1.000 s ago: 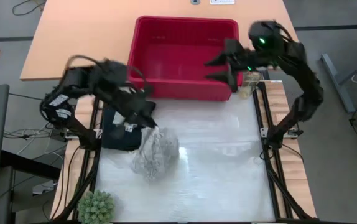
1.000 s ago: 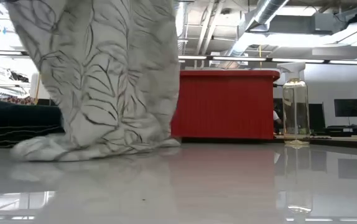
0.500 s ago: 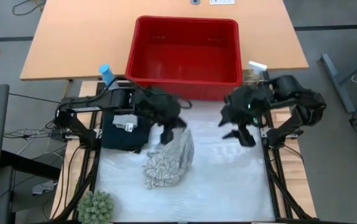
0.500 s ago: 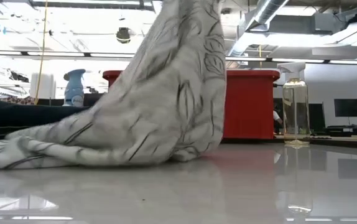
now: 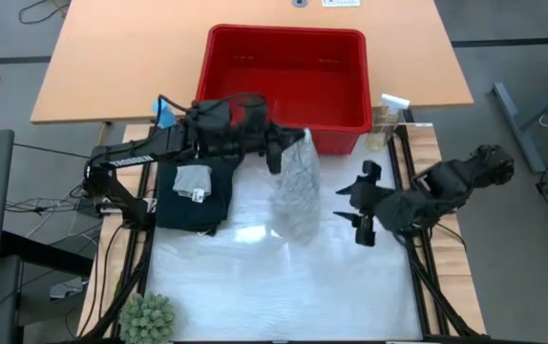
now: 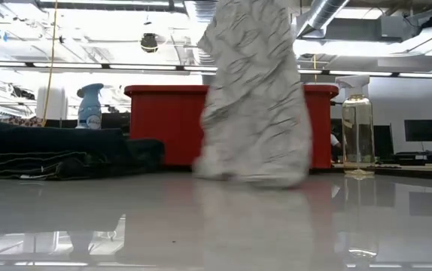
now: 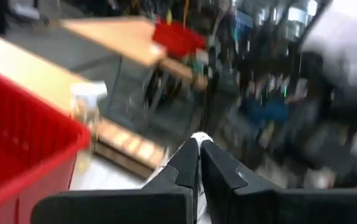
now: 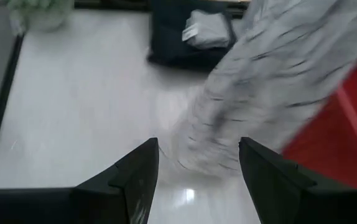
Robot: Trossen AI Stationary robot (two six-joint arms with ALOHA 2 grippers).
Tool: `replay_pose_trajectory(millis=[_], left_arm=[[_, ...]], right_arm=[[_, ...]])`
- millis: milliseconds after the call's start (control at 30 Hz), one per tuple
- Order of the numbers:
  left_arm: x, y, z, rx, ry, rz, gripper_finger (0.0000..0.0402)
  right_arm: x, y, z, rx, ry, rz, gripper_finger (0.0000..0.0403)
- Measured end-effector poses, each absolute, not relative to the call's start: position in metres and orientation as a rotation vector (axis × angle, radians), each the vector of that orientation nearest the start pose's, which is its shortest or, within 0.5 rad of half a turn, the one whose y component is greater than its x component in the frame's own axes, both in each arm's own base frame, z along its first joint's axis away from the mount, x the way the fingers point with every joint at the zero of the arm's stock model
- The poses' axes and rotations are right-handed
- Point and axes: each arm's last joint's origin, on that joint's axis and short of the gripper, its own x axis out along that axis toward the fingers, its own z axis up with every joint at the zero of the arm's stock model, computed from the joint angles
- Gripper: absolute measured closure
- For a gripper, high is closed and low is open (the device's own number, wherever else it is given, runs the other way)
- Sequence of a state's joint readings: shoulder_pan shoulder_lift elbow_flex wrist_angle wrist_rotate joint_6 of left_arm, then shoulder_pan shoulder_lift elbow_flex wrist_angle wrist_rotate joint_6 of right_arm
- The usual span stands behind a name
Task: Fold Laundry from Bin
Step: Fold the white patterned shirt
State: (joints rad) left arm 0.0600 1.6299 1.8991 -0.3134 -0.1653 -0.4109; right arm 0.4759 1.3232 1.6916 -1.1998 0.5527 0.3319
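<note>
The white leaf-print cloth [image 5: 298, 186] hangs in front of the red bin [image 5: 288, 43], which stands at the table's far edge. My left gripper [image 5: 279, 153] is shut on the cloth's top. Dark folded trousers [image 5: 193, 201] lie at the left with a small grey cloth [image 5: 193, 180] on top. My right gripper [image 5: 360, 205] hovers open over the table's right side, just right of the hanging cloth [image 8: 272, 81], with nothing between its fingers. My left gripper pinches the cloth's upper end [image 7: 198, 136] between its two shut fingers. They lie about level and point toward the table's right. The cloth hangs below them as a bunched column [image 6: 254, 83], and its lower end [image 6: 254, 173] rests on the table.
A clear spray bottle [image 5: 389, 119] stands right of the bin and a blue one [image 5: 162, 113] left of it. A green plant [image 5: 148, 318] sits at the near left corner. The white tabletop [image 5: 284, 287] lies bare toward the near edge.
My left gripper has swung from beside the trousers toward the table's right and far edge, carrying the hanging leaf-print cloth to before the bin. My right gripper has come down from over the bin's right end toward the near edge, staying open.
</note>
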Motion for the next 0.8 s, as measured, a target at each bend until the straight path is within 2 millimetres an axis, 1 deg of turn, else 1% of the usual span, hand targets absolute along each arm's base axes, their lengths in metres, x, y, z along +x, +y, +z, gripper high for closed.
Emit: replay_pose_trajectory(millis=[67, 133, 233, 333, 433, 667, 733, 800], left_arm=[[0.35, 0.03, 0.492, -0.427, -0.062, 0.237, 0.0401], [0.35, 0.033, 0.494, -0.429, -0.082, 0.239, 0.0401], [0.35, 0.035, 0.493, -0.426, -0.068, 0.22, 0.0401], [0.348, 0.034, 0.494, -0.426, -0.052, 0.155, 0.0401], [0.346, 0.033, 0.495, -0.423, -0.046, 0.116, 0.0401], [0.346, 0.031, 0.494, -0.423, -0.015, 0.051, 0.0401], [0.346, 0.031, 0.494, -0.408, -0.015, 0.049, 0.0401], [0.346, 0.031, 0.494, -0.39, -0.015, 0.051, 0.0401]], right_arm=[[0.208, 0.094, 0.427, -0.058, 0.668, -0.224, 0.0155], [0.212, 0.098, 0.417, -0.043, 0.661, -0.247, 0.0155], [0.218, 0.098, 0.406, -0.056, 0.638, -0.361, 0.0155], [0.225, 0.097, 0.4, -0.093, 0.613, -0.455, 0.0155], [0.23, 0.094, 0.398, -0.106, 0.589, -0.5, 0.0155], [0.235, 0.078, 0.399, -0.087, 0.584, -0.569, 0.0155], [0.237, 0.076, 0.399, -0.071, 0.584, -0.566, 0.0155], [0.239, 0.076, 0.4, -0.029, 0.587, -0.524, 0.0155]])
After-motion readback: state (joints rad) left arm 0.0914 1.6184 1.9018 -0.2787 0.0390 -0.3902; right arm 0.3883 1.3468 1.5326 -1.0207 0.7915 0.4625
